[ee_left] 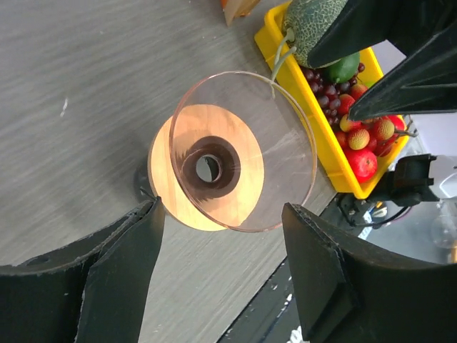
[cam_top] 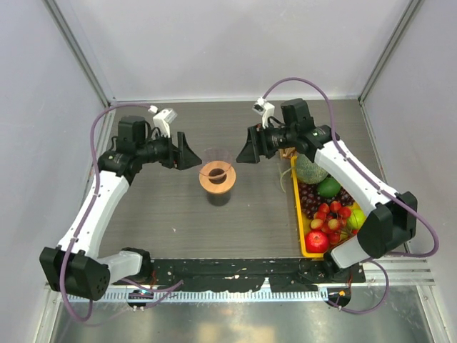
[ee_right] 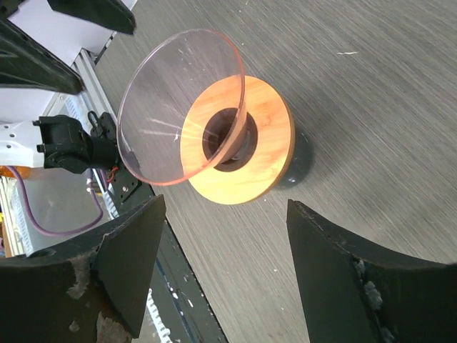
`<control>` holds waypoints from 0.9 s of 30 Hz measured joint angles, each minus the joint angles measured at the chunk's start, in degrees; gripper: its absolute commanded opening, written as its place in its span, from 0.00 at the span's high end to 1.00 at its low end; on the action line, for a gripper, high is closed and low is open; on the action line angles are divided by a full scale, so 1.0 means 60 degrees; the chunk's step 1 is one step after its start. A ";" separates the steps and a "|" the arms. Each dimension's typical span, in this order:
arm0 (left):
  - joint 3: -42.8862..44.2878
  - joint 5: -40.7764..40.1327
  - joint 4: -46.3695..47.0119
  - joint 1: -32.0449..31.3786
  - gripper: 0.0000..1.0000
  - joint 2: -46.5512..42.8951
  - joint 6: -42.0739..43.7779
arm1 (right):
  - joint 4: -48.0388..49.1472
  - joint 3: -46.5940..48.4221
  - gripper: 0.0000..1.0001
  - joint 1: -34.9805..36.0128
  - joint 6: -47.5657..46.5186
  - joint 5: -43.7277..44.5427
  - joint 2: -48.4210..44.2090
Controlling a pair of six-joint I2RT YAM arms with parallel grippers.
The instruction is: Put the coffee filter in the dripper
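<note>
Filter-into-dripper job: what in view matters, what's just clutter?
Job: dripper, left gripper, right gripper, both open. No single coffee filter visible.
Clutter: yellow fruit tray, melon, grapes, red apple.

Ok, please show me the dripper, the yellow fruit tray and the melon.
dripper (cam_top: 218, 176), top view, middle of its orange-brown collar.
yellow fruit tray (cam_top: 298, 214), top view, its left rim.
melon (cam_top: 311, 170), top view, its netted skin.
</note>
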 measured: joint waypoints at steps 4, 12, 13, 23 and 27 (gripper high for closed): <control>-0.0601 0.0026 0.0612 0.0000 0.33 0.0098 -0.1096 | 0.0175 0.0109 0.31 0.0160 0.0310 0.0080 0.0408; -0.1064 0.0109 0.1785 0.0000 0.36 0.0251 -0.2215 | 0.0386 0.0109 0.36 0.0204 0.0790 0.0055 0.0907; -0.1107 0.0124 0.1832 0.0000 0.37 0.0310 -0.2262 | 0.0419 0.0109 0.37 0.0208 0.0827 0.0033 0.0914; -0.1373 0.0135 0.2069 0.0000 0.46 0.0492 -0.2543 | 0.0576 0.0419 0.39 0.0393 0.1188 -0.0124 0.1035; -0.1373 0.0135 0.2109 0.0000 0.51 0.0503 -0.2645 | 0.0645 0.0576 0.41 0.0470 0.1253 -0.0149 0.1297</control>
